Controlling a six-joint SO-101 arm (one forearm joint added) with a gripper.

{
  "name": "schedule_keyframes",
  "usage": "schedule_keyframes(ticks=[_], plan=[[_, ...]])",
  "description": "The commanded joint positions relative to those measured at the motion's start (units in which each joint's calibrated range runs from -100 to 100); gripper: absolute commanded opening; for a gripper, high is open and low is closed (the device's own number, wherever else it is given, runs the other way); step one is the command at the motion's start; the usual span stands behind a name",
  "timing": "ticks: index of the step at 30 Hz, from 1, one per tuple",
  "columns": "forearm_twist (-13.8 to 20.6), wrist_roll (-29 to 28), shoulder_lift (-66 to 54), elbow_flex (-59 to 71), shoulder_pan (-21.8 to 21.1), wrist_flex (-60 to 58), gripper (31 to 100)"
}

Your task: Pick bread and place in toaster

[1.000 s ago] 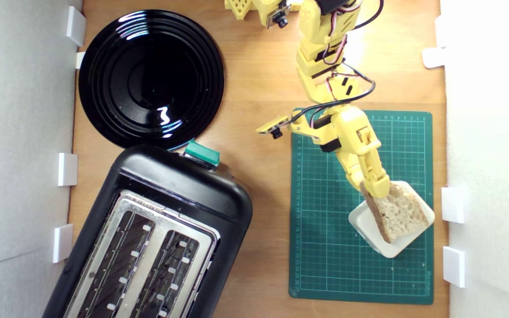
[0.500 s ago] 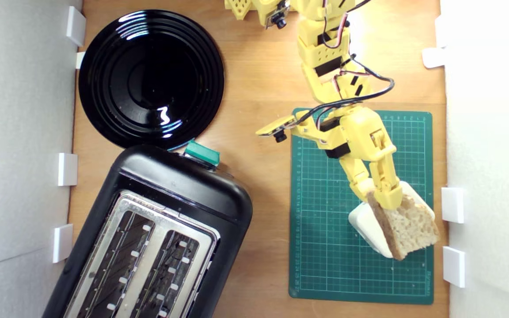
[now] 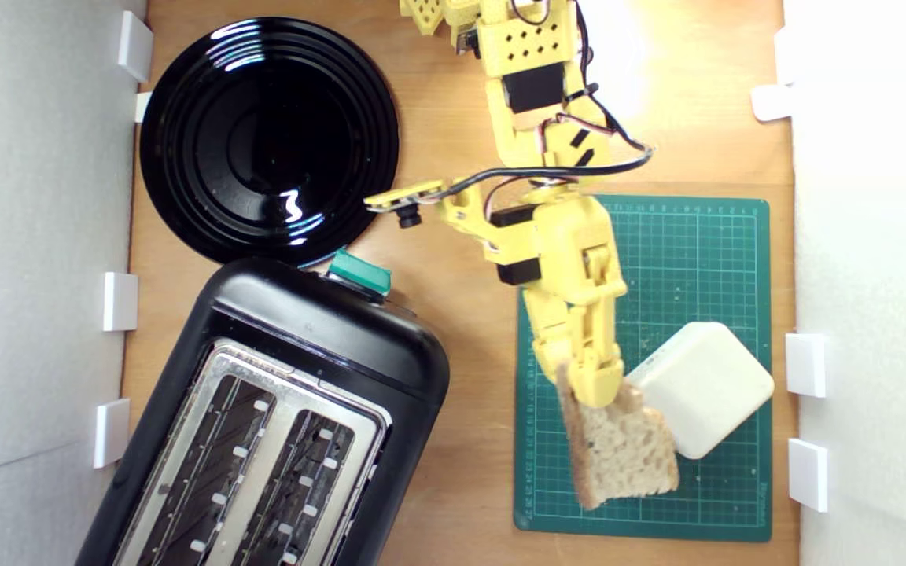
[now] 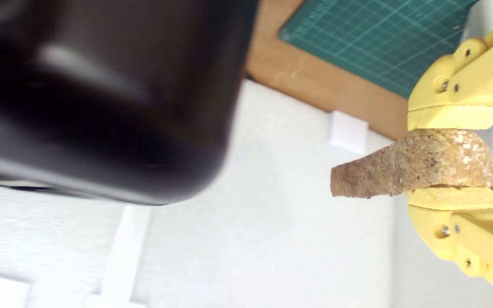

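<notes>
Wrist view shows yellow jaws pinching only one end of the crusty wedge-shaped bread slice, which could pivot and miss the black two-slot toaster's slots.

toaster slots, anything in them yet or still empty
Empty. Both long slots of the black two-slot toaster show only wire guides; the wedge-shaped rustic bread slice is clamped in the yellow gripper above the green mat.

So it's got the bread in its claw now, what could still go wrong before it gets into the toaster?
The gripper pinches only one end of the bread, so most of the slice hangs free and might slip or tear. The toaster sits at an angle in the exterior view, so the slice would probably have to be turned to line up with a slot. The bread looks thick in the wrist view, so it may catch on the slot edge.
</notes>
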Motion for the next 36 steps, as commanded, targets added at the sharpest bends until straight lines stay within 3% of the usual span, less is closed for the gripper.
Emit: schedule_keyframes(ticks=[1,13,21,29,36], plan=[[0.6,1.5,-8.0,-1.3,1.9,0.1,56.1],[-0.3,11.9,-22.3,-1.5,2.7,0.5,56.0],[0.2,20.0,-31.1,-2.8,4.2,14.2,56.0],[0.5,29.3,-38.1,-3.3,11.0,22.5,56.0],[0.6,36.7,-41.9,-3.4,21.2,22.8,56.0]])
